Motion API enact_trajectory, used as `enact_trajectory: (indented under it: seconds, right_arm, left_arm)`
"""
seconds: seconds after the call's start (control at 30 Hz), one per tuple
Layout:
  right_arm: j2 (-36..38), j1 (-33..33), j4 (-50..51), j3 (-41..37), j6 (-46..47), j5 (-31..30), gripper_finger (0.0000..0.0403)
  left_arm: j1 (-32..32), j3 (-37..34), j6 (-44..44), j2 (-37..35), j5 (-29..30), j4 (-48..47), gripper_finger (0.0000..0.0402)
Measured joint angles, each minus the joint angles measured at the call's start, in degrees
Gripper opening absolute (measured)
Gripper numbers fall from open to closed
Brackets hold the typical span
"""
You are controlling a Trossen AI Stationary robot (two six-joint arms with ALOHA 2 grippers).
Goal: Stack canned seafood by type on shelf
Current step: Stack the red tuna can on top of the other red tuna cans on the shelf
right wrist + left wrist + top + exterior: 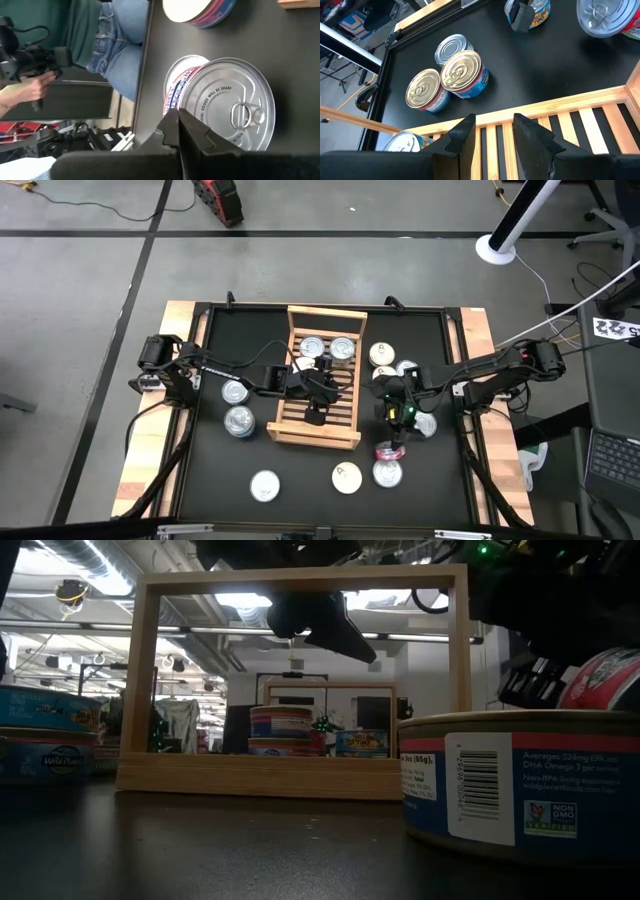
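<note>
The wooden slatted shelf (320,380) lies in the middle of the black table, with two silver-lidded cans (313,347) (342,348) at its far end. My left gripper (492,135) hangs open over the shelf's slats (580,122) with nothing between its fingers. My right gripper (177,125) is shut to the right of the shelf. It points down at a slant toward a silver-lidded can (232,107) and a red tin (177,82) beside it, and appears to hold the tin by its rim. More cans stand loose around the shelf.
Two cans (235,392) (239,420) stand left of the shelf and several (462,75) to its right. A silver-lidded can (265,485) and a cream-lidded one (347,477) stand near the front edge. A big can (520,780) fills the low view's right. A person in jeans (117,35) stands past the table.
</note>
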State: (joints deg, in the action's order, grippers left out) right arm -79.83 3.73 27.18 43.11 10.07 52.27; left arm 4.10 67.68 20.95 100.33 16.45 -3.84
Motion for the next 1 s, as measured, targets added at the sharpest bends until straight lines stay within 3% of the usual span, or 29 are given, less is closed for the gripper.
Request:
enact_trajectory:
  seconds: [0.2,0.57,1.0]
  right_arm:
    - [0.00,0.00,0.00,0.00,-0.12,3.84,0.0000]
    - [-5.47,0.00,-0.11,0.00,-1.79,4.01,0.0000]
    - [-6.01,0.00,-0.15,-0.02,-0.89,3.73,0.0008]
  left_arm:
    - [0.00,0.00,-0.46,0.00,0.01,0.00,0.0127]
    - [0.00,0.00,-1.38,0.00,0.00,-0.07,0.0127]
    - [0.00,0.00,-1.47,0.00,0.00,-0.04,0.0127]
